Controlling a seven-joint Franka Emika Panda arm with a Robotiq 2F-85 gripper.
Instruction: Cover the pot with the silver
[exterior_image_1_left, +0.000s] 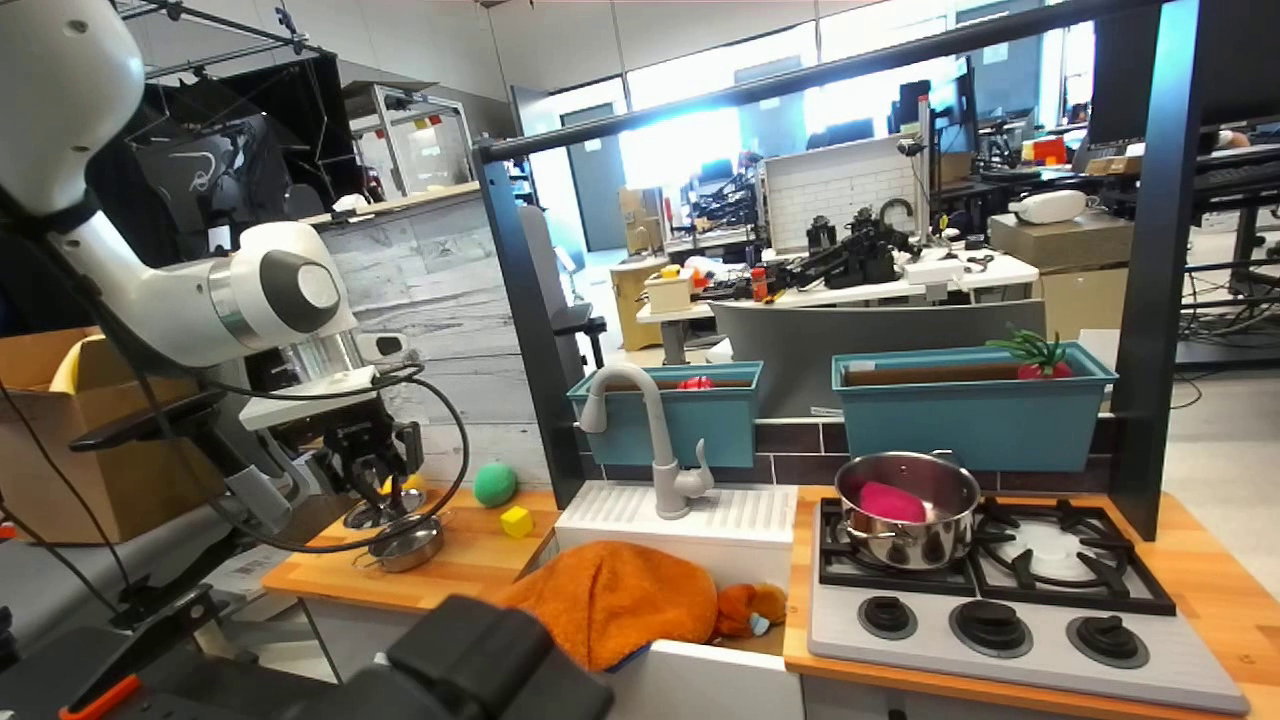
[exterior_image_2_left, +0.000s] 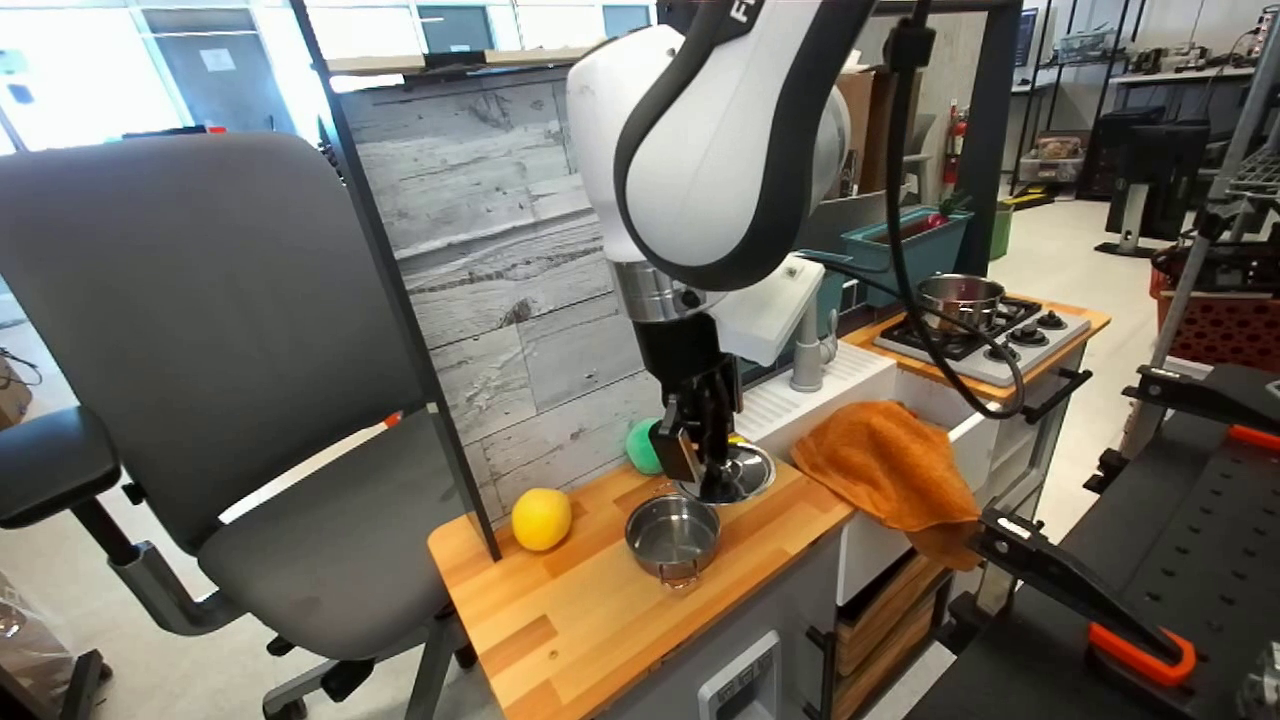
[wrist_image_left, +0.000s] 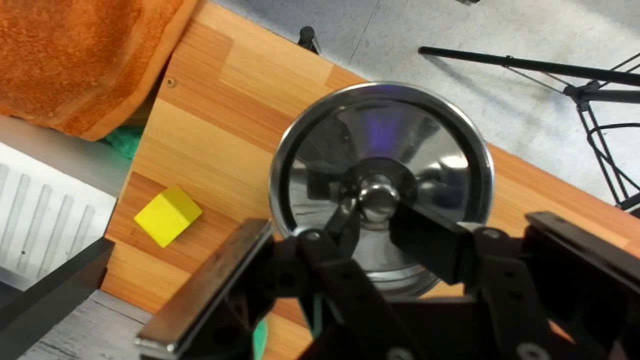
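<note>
The pot is a shiny round metal pot on the counter, with nothing inside it. It also shows small in an exterior view, close to my gripper. The silver lid is round with a metal knob; an exterior view also shows the lid. My gripper has its fingers closed on either side of the knob, and the lid appears raised above the wooden counter. My gripper also shows in an exterior view. The lid's near rim is partly hidden by the fingers.
A larger metal pot, with a pink item inside it, stands on the stove. A yellow ball, a green ball and a yellow cube lie near the lid. An orange towel covers the sink; a faucet rises behind.
</note>
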